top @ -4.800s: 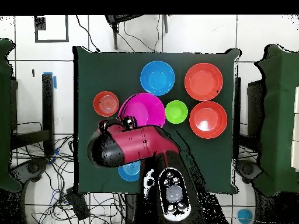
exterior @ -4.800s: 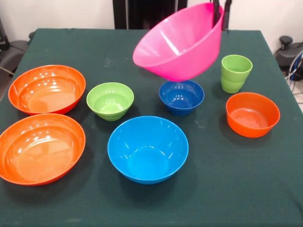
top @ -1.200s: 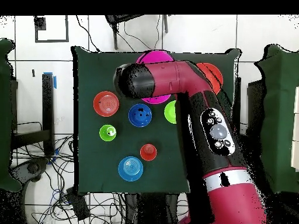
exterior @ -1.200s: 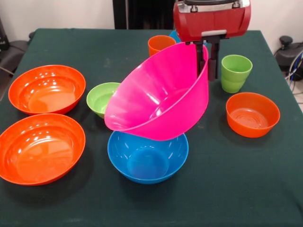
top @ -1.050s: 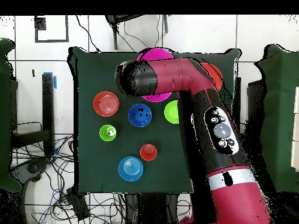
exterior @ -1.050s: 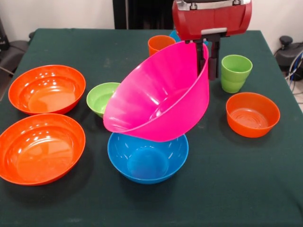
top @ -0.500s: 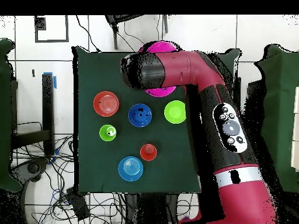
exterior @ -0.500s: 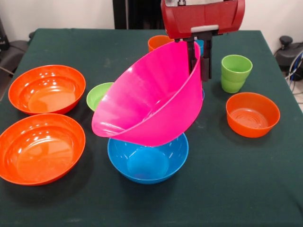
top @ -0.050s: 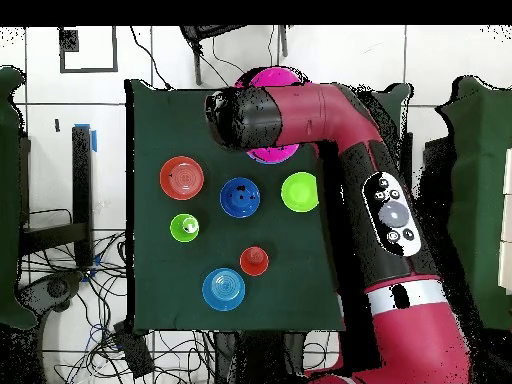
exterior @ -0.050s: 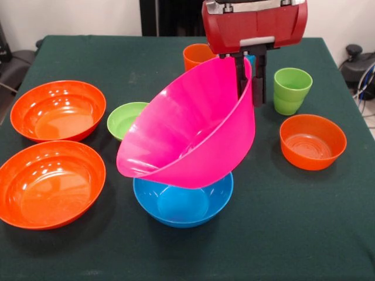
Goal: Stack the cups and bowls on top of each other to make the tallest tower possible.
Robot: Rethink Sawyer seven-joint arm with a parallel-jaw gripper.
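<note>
End effector: I am clamping the pink bowl by its rim.
Pink bowl: tilting steeply, hanging over the blue bowl.
Writing: I am reading none.

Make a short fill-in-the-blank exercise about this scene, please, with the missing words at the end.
1. The gripper holds the large ____ bowl by its rim.
2. That bowl hangs tilted directly above the large ____ bowl.
3. Two large ____ bowls sit side by side near one edge of the table.
4. The green cup stands ____.

Missing words: pink; blue; orange; upright
</note>
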